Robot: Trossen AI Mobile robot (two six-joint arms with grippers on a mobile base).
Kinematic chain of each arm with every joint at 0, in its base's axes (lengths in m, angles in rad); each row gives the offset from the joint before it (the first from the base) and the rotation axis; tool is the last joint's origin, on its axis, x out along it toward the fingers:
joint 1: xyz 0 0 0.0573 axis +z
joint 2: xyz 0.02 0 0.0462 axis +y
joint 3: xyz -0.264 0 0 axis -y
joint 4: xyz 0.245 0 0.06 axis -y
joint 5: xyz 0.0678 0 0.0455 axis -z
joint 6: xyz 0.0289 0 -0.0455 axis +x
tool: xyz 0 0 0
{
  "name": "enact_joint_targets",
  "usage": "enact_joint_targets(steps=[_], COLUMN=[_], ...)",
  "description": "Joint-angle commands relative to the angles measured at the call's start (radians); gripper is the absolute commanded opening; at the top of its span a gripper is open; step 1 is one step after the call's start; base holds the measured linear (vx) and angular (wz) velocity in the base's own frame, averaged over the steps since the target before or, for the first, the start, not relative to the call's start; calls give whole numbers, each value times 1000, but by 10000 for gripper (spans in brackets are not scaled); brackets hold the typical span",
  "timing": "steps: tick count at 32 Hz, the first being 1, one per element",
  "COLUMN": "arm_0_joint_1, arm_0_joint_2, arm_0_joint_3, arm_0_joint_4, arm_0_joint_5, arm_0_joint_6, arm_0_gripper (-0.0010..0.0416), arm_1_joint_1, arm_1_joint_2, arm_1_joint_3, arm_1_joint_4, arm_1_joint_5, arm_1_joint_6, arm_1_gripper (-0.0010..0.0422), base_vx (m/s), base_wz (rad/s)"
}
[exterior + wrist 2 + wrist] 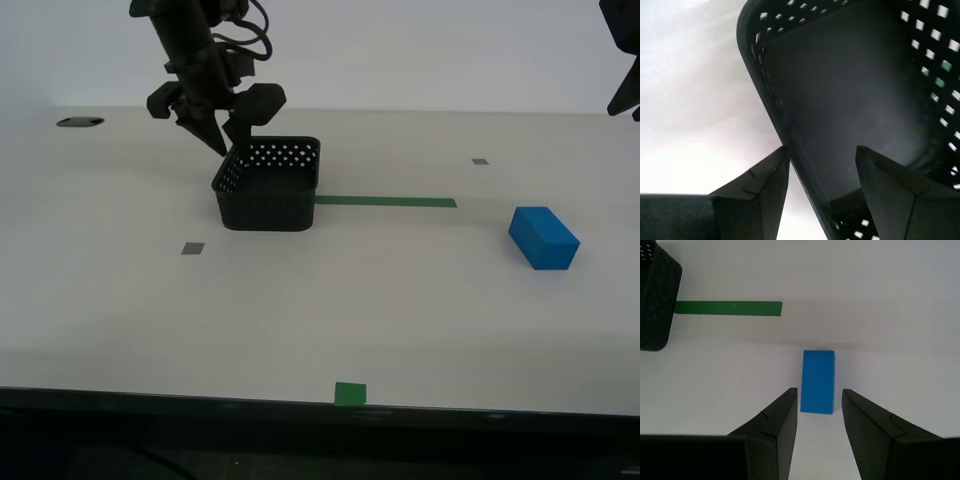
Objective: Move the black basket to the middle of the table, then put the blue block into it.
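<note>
The black basket (pixel 268 188) stands on the table (pixel 120 300) a little toward the exterior view's left of the centre, with one end touching the end of the green tape strip (pixel 385 202). The second gripper (pixel 222 135) is at the basket's far corner on the exterior view's left; in the second wrist view its jaws are apart, one finger outside the rim and the other over the inside, so the wall (pixel 771 95) lies between them but is not yet pinched. It seems that the basket step is in hand, either a grasp about to begin or a release just finished; the pictures alone do not decide this. The blue block (pixel 543 237) lies flat on the table well apart from the basket, toward the exterior view's right. The first gripper (pixel 820 405) hangs above and to the right of it with jaws apart, and the block (pixel 818 381) is lined up with the gap between them but not held. If the basket place is accepted, the next move probably calls for moving this gripper down and to the exterior view's left and closing on the block's narrow sides.
</note>
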Motion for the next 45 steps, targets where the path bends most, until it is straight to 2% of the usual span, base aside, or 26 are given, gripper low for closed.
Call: enact_joint_targets(steps=[1, 2, 5, 28, 30, 37, 40, 42, 45], arm_0_joint_1=[0, 0, 0, 1, 1, 2, 2, 2, 2], arm_0_joint_2=[0, 0, 0, 0, 0, 0, 0, 0, 0], arm_0_joint_3=[-1, -1, -4, -4, -4, -5, -5, -5, -5], arm_0_joint_4=[2, 2, 3, 31, 31, 28, 27, 27, 28], arm_0_joint_5=[-2, -2, -2, -2, -2, -3, -3, -2, -2], arm_0_joint_6=[4, 5, 7, 26, 26, 27, 28, 28, 29], arm_0_gripper=[122, 122, 122, 122, 121, 122, 122, 121, 121], arm_1_joint_1=[0, 0, 0, -11, -10, -14, -15, -15, -16], arm_1_joint_2=[31, 39, 50, 50, 53, 177, 181, 181, 181], arm_1_joint_3=[23, 29, 35, 35, 35, 96, 105, 118, 122], arm_1_joint_4=[-10, -11, -21, 32, 39, -7, -3, -7, -10], arm_1_joint_5=[-13, -33, -50, -58, -75, -84, -85, -85, -85], arm_1_joint_6=[-6, -6, -3, -14, -16, -31, -40, -40, -40], arm_1_gripper=[163, 161, 161, 160, 160, 160, 159, 148, 87], base_vx=[0, 0, 0, 0, 0, 0, 0, 0, 0], base_wz=[0, 0, 0, 0, 0, 0, 0, 0, 0])
